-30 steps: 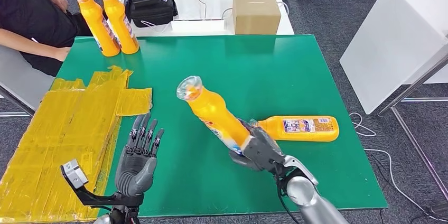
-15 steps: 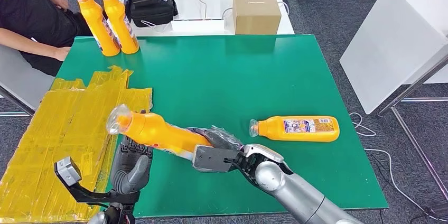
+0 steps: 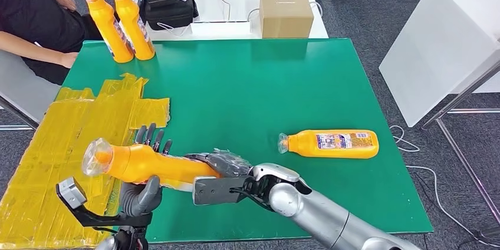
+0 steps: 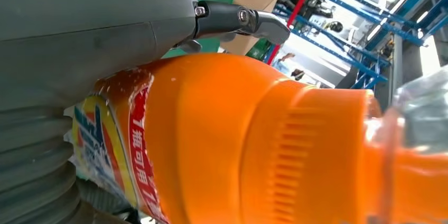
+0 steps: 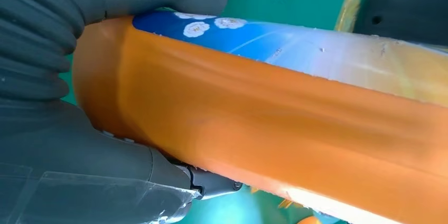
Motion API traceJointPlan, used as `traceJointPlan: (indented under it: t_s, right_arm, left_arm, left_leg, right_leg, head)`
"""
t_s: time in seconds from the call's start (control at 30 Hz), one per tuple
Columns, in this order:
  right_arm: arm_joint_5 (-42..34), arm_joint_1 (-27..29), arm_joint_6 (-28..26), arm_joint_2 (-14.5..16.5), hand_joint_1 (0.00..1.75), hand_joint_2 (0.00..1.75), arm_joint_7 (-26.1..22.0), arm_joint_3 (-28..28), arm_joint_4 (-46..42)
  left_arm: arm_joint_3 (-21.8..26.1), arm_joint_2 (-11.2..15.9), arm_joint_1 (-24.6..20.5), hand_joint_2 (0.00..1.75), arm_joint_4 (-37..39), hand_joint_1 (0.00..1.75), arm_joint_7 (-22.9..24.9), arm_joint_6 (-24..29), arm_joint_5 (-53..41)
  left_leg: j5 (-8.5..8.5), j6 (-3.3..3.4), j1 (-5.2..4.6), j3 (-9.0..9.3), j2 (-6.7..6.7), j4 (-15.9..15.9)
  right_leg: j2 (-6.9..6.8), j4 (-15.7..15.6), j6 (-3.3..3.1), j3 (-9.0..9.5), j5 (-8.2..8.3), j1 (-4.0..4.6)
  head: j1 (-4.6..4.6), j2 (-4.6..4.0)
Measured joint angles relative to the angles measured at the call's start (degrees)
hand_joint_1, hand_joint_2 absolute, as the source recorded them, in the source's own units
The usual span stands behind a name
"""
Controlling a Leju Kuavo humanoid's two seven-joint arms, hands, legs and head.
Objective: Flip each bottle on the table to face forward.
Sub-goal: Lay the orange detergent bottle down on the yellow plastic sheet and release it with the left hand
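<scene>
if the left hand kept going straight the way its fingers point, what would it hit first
The held bottle: it lies across the left hand, right against its fingers. Beyond that, probably bare green table, though depth is unclear.

The held bottle (image 4: 222, 145) carries a red label band with white Chinese characters, not clearly readable.

Held bottle (image 3: 147, 164) hides left robot hand (image 3: 144, 188) — mostly.

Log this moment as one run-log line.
right robot hand: grips bottle near base, held sideways | left robot hand: under bottle, fingers up, grip unclear | second bottle: lying on table
</scene>
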Motion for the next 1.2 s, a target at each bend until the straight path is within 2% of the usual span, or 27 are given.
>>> traceJointPlan:
  t_s: [0.17,0.2,0.3,0.33,0.73,0.77,0.87,0.9,0.97,1.03,1.1,1.17,1.2]
  right_arm:
    - [-1.82,-0.86,0.3,0.33,1.75,1.75,-0.07,1.41,0.4]
    - [-2.58,-1.11,0.48,0.54,1.75,1.75,-0.28,1.74,0.81]
    - [-4.1,-1.54,0.67,1.47,1.75,1.75,-0.86,2.65,2.5]
    - [-4.36,-1.62,0.65,1.71,1.75,1.75,-0.95,2.96,3.03]
    - [-5.35,-2.21,0.11,2.43,1.74,1.75,-1.99,4.06,5.77]
    - [-5.38,-2.21,0.1,2.48,1.67,1.75,-2.03,4.11,5.87]
    - [-5.09,-2.19,-0.4,2.55,1.13,1.75,-2.31,4.22,6.09]
    - [-4.68,-2.1,-0.99,2.53,1.01,1.75,-2.54,4.25,6.12]
    - [-3.54,-1.74,-2.54,2.46,1.01,1.75,-3.08,4.24,6.15]
    - [-2.79,-1.3,-3.48,2.36,0.51,1.75,-3.48,4.18,6.14]
    - [-2.28,-0.98,-4.03,2.24,0.0,0.87,-3.66,4.14,6.14]
    - [-1.18,-0.29,-5.68,1.95,0.0,0.0,-3.67,3.86,5.94]
    - [-0.42,0.48,-7.12,1.55,0.0,0.0,-3.74,3.39,5.5]
  left_arm:
    - [0.17,0.0,-0.29,1.75,0.24,0.0,-0.36,1.02,-1.04]
    - [0.16,0.0,-0.46,1.75,0.28,0.38,-0.46,1.52,-1.41]
    - [0.15,0.0,-0.78,1.75,0.3,1.69,-0.72,2.87,-2.07]
    - [0.15,0.0,-0.79,1.75,0.31,1.75,-0.79,3.15,-2.14]
    - [0.19,-0.03,-0.73,1.75,0.45,1.75,-1.61,3.45,-1.56]
    - [0.21,-0.03,-0.73,1.75,0.45,1.75,-1.64,3.45,-1.54]
    - [0.29,-0.04,-0.76,1.75,0.47,1.75,-1.84,3.5,-1.71]
    - [0.36,-0.04,-0.8,1.75,0.48,1.75,-2.09,3.63,-2.18]
    - [0.5,-0.04,-0.93,1.75,0.48,1.75,-2.75,4.13,-3.62]
    - [0.6,-0.04,-1.0,1.75,0.48,1.75,-3.16,4.51,-4.61]
    - [0.66,-0.04,-1.06,1.75,0.48,1.75,-3.46,5.04,-5.52]
    - [0.65,-0.02,-1.18,1.75,0.46,1.75,-4.44,7.17,-9.27]
    - [0.65,0.04,-1.26,1.75,0.43,1.75,-5.24,9.17,-12.7]
  left_leg:
    - [0.0,0.0,-0.01,-0.01,0.0,0.0]
    - [0.0,0.0,-0.01,-0.01,0.0,0.0]
    - [0.0,0.0,-0.01,0.0,0.0,0.0]
    - [0.0,0.0,-0.01,0.0,0.0,0.0]
    - [0.0,0.0,0.0,0.0,0.01,0.0]
    - [0.0,0.0,0.0,0.0,0.01,0.0]
    - [0.0,0.0,0.0,0.0,0.01,0.0]
    - [0.0,0.0,0.0,0.0,0.01,0.0]
    - [0.0,0.0,0.0,0.0,0.01,0.0]
    - [0.0,0.0,0.0,0.0,0.01,0.0]
    - [0.0,0.0,0.0,0.01,0.02,0.0]
    - [0.0,0.0,0.0,0.01,0.01,0.0]
    - [0.0,0.0,0.0,0.02,-0.02,0.01]
  right_leg:
    - [0.0,0.0,0.0,0.01,0.0,-0.01]
    - [0.0,0.0,0.0,0.01,0.0,-0.01]
    - [0.0,0.0,0.0,0.0,0.0,-0.01]
    - [0.0,0.0,0.0,0.0,0.0,-0.01]
    - [0.0,0.0,0.0,-0.01,0.0,-0.01]
    - [0.0,0.0,0.0,-0.01,0.0,-0.01]
    - [0.0,0.0,0.0,-0.02,0.0,-0.01]
    - [0.0,0.0,0.0,-0.02,0.0,-0.01]
    - [0.0,0.0,0.0,-0.03,0.0,0.0]
    - [0.0,0.0,0.0,-0.03,0.0,0.0]
    - [0.01,-0.01,0.0,-0.04,0.0,0.0]
    - [0.0,-0.01,0.0,-0.05,0.0,0.0]
    - [-0.01,-0.02,0.0,-0.05,0.0,0.0]
  head:
    - [0.01,0.0]
    - [0.01,0.0]
    - [0.01,0.0]
    - [0.01,0.0]
    - [0.02,0.0]
    - [0.02,0.0]
    - [0.01,0.0]
    - [0.01,0.0]
    - [0.01,0.0]
    - [0.02,0.0]
    - [0.02,0.0]
    - [0.02,0.0]
    - [0.02,0.0]
